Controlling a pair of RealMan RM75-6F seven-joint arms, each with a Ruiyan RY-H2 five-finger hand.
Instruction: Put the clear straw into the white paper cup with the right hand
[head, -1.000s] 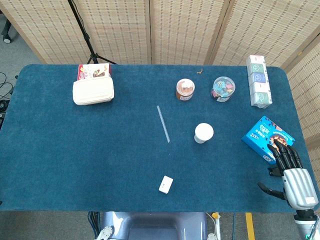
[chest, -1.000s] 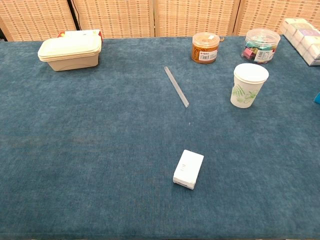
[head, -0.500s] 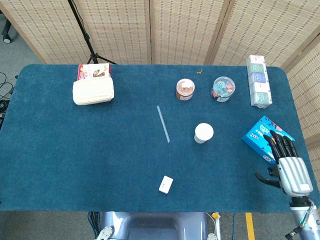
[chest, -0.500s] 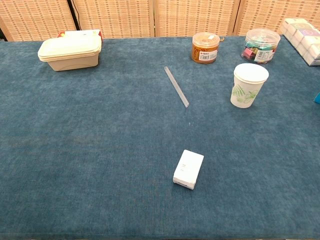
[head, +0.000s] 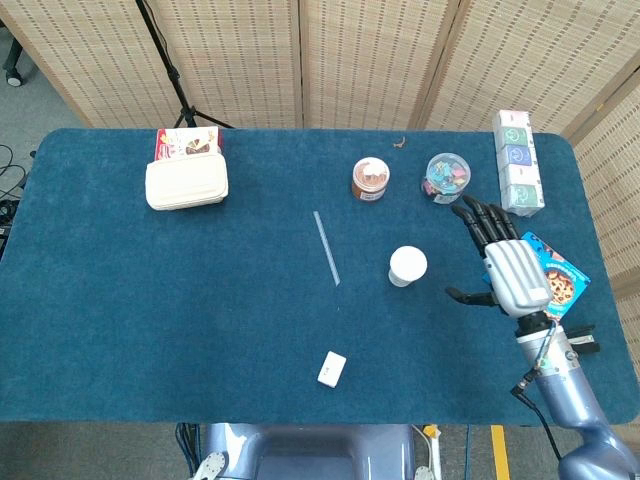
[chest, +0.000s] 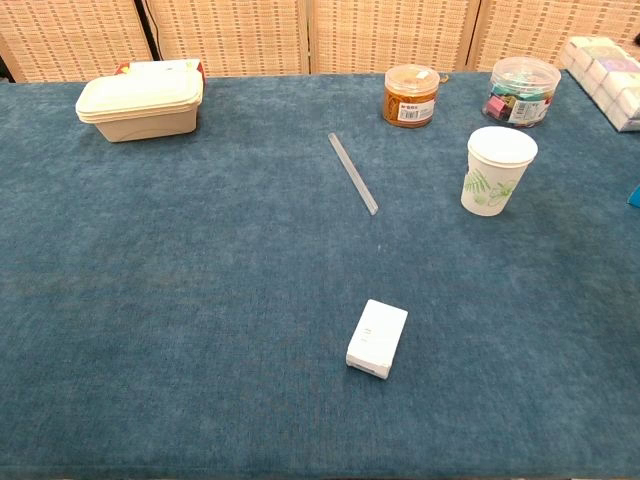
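Note:
The clear straw lies flat on the blue table near its middle, also seen in the chest view as the straw. The white paper cup stands upright to the straw's right; the chest view shows the cup with a green leaf print. My right hand hovers to the right of the cup with its fingers spread and nothing in it. It is well apart from the straw and shows only in the head view. My left hand is in neither view.
A small white box lies near the front edge. A brown-lidded jar, a tub of coloured clips, a stack of tissue packs and a blue snack box crowd the right side. A beige lunch box sits far left.
My right hand has risen from the table's front right corner and moved left and toward the back, past the blue snack box, now beside the cup. The straw and cup have not moved.

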